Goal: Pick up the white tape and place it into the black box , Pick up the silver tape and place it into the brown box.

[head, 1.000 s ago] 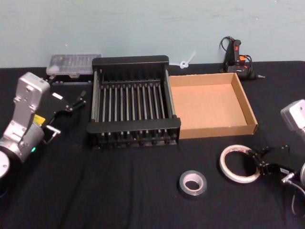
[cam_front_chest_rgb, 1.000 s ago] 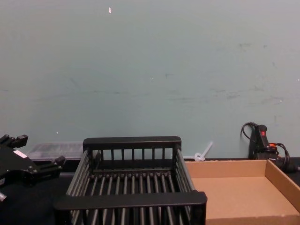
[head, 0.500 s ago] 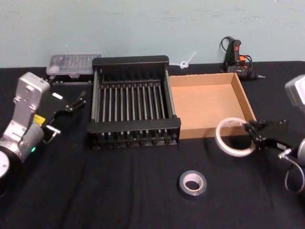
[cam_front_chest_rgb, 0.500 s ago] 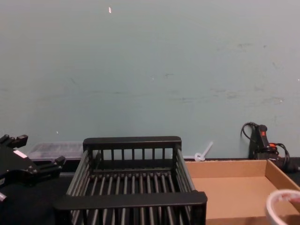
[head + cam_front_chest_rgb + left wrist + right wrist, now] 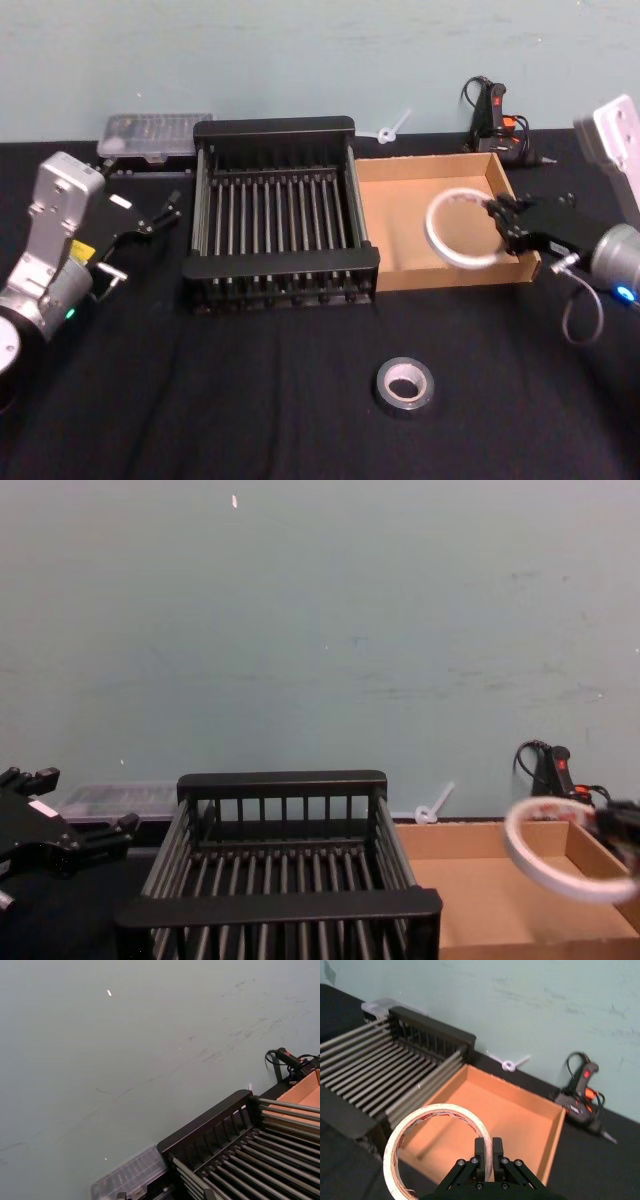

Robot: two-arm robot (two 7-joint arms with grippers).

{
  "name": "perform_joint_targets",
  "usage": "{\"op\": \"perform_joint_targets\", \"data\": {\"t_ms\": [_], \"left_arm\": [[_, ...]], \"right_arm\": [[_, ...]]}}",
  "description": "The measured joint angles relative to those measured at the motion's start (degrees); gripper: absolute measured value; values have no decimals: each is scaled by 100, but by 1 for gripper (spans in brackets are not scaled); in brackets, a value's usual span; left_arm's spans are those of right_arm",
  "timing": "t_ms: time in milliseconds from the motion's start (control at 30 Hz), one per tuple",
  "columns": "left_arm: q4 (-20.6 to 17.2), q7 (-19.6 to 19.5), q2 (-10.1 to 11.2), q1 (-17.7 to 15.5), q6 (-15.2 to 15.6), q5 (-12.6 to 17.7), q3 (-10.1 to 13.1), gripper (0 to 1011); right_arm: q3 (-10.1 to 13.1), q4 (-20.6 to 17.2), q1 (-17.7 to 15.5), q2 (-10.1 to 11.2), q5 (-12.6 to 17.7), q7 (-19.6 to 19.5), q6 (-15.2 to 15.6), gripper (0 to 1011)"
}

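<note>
Black cloth covers the table (image 5: 250,400) in front of a pale green wall. White tape (image 5: 462,228) hangs in the air above the brown box (image 5: 410,270), pinched at its rim by the right gripper (image 5: 497,216), whose jaws press together on the roll's edge; the roll tilts slightly and touches nothing else.

Risk, as a judgement: the tape sits over the wrong container. If the jaws let go here, it drops into the brown box instead of the black box (image 5: 280,128) just to its left. The thin edge grip could also let the roll swing or slip while it travels, or catch on the crate's thick rim.

Black box: nothing visible on its slatted floor. Brown box: bare cardboard floor under the hanging roll.

Silver tape (image 5: 405,386) lies flat on the cloth near the front, well apart from both boxes.

Left gripper (image 5: 160,216) hovers beside the black box's left wall, jaws spread wide, holding nothing
</note>
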Motion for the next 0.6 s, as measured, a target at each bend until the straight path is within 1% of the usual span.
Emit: {"op": "perform_joint_targets", "data": {"t_ms": [100, 167, 200, 233, 333, 433, 600], "left_arm": [[0, 0, 0, 0, 0, 0, 0, 1002], [0, 0, 0, 0, 0, 0, 0, 1001], [0, 0, 0, 0, 0, 0, 0, 1001], [0, 0, 0, 0, 0, 0, 0, 1001], [0, 0, 0, 0, 0, 0, 0, 1001], [0, 0, 0, 0, 0, 0, 0, 1002], [0, 0, 0, 0, 0, 0, 0, 1001]], "right_arm": [[-74, 81, 157, -68, -42, 31, -15, 92], [-181, 185, 350, -150, -91, 80, -28, 92], [-181, 185, 350, -150, -91, 80, -28, 92], [-248, 243, 453, -194, -125, 110, -38, 92], [-349, 325, 599, -257, -179, 157, -52, 92], [-533, 465, 819, -359, -262, 255, -89, 92], [-748, 639, 1054, -496, -342, 371, -157, 92]]}}
